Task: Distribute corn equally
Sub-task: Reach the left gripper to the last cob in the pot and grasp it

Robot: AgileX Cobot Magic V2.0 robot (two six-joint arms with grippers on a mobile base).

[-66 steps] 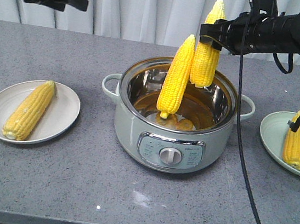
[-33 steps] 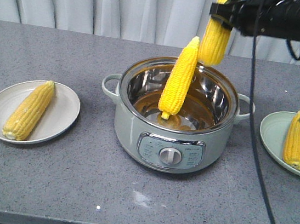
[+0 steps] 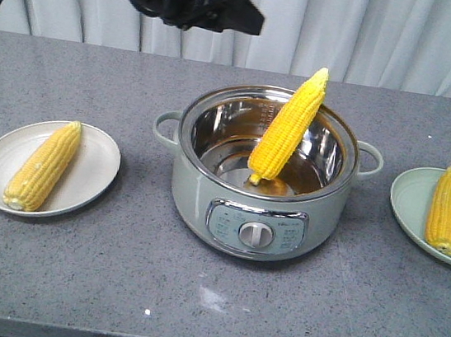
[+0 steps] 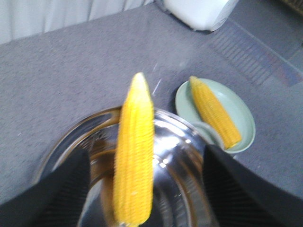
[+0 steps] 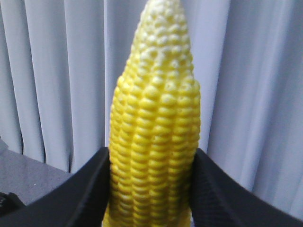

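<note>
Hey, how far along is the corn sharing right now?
Done: the first cob lies on the white plate, the second cob on the green plate. In hand: the right claw grips the third cob. Left: the fourth cob leans in the pot, left claw open above; each plate needs one more.

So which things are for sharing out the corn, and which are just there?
Job: cob in pot, cob on white plate, cob on green plate, cob in right gripper.
Just there: curtain, white thing past the table.
</note>
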